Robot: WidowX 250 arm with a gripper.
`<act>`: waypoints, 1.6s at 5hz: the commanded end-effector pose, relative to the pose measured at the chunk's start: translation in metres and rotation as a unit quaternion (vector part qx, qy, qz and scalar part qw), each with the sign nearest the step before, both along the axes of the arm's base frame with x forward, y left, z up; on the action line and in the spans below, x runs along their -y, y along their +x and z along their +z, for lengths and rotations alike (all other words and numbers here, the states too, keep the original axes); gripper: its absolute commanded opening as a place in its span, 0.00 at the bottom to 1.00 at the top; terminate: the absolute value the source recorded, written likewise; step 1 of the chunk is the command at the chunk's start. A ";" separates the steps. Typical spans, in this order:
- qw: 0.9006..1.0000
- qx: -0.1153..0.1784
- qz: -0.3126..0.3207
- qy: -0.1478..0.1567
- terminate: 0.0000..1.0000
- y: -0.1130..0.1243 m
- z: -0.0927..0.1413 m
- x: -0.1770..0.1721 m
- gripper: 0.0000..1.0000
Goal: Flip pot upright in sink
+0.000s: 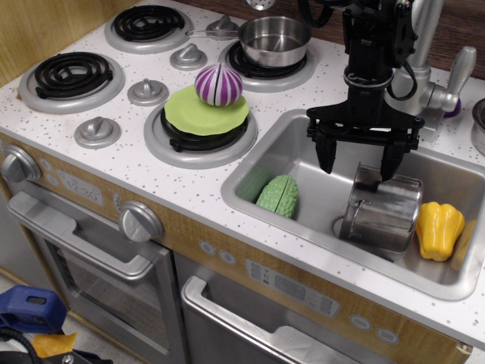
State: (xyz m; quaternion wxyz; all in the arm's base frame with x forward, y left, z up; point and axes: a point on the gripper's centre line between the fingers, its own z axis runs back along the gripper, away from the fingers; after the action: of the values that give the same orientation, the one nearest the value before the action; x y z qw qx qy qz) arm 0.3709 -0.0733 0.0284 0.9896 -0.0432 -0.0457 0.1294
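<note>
observation.image | gripper (361, 165) fingers spread wide, empty | above tilted pot (381, 212) in sink (282, 140)

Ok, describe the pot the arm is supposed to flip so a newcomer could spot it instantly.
Start at the silver sink set into the speckled white counter. Below the open black gripper lies the pot, a shiny steel cylinder tipped onto its side. It sits between the green vegetable and the yellow pepper, and unlike the saucepan on the stove, it has no long handle.

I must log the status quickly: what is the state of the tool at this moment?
Tool: open, holding nothing, fingers spread just above the pot that lies tilted in the sink.
</note>
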 end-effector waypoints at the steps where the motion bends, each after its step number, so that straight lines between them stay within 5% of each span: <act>1: 1.000 0.000 0.000 0.000 0.00 0.000 0.000 0.000 1.00; 3: 0.999 0.041 -0.007 -0.021 0.00 -0.003 0.000 -0.003 1.00; 4: 0.995 0.080 0.005 -0.061 0.00 -0.003 0.004 -0.001 1.00; 6: 0.973 0.159 0.031 -0.162 0.00 -0.003 0.006 0.000 1.00; 8: 0.940 0.219 0.052 -0.256 0.00 -0.003 0.003 0.005 1.00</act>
State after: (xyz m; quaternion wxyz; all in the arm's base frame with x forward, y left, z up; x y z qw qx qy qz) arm 0.3654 -0.0840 0.0184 0.8954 -0.3376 -0.2196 0.1898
